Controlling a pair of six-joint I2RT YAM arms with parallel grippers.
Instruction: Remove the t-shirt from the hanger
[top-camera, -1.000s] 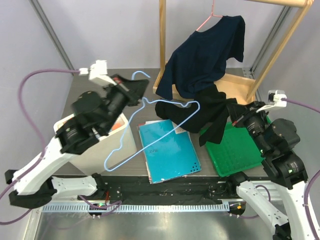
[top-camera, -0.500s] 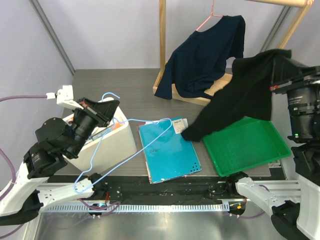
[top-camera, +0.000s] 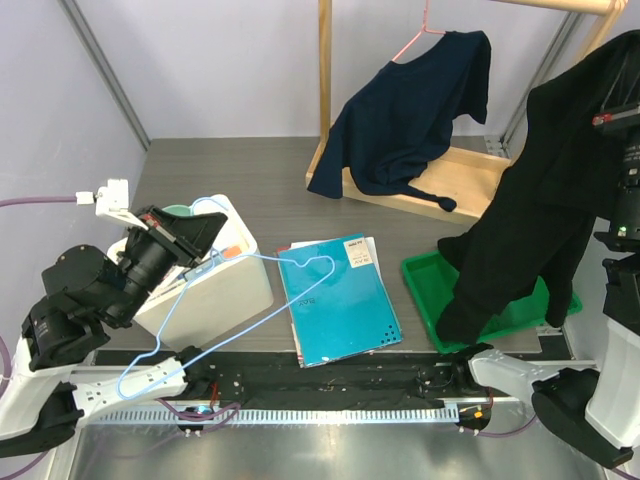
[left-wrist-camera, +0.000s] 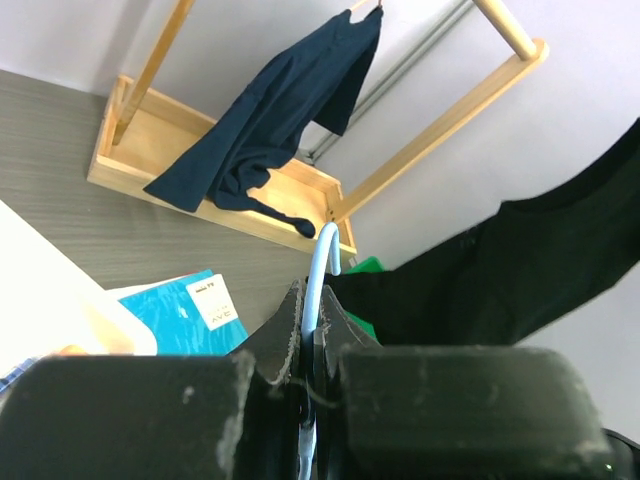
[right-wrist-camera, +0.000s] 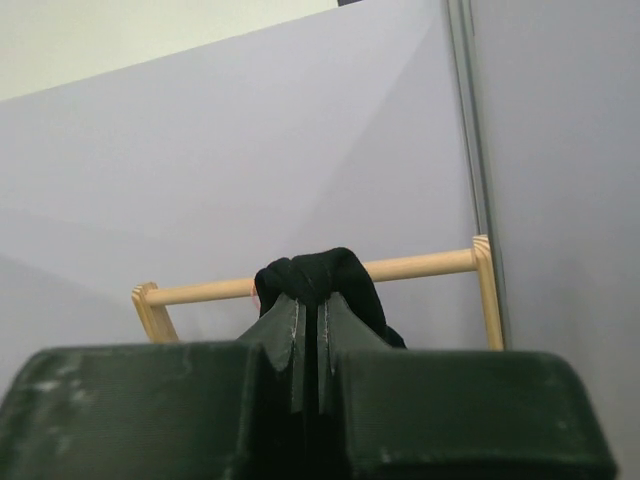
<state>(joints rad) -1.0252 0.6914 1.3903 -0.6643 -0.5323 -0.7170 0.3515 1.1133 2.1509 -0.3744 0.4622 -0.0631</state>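
The black t-shirt hangs free of the hanger from my right gripper, held high at the right; its lower end droops into the green tray. In the right wrist view my gripper is shut on a bunch of the black cloth. The light blue wire hanger is bare and held by my left gripper, low over the white bin. In the left wrist view my gripper is shut on the hanger wire.
A second dark navy shirt hangs on a pink hanger from the wooden rack at the back. A teal notebook lies at the table's middle. A black rail runs along the near edge.
My right gripper has lifted the black shirt up and to the right, off the hanger. My left gripper has pulled the bare hanger down and to the left, towards the white bin.
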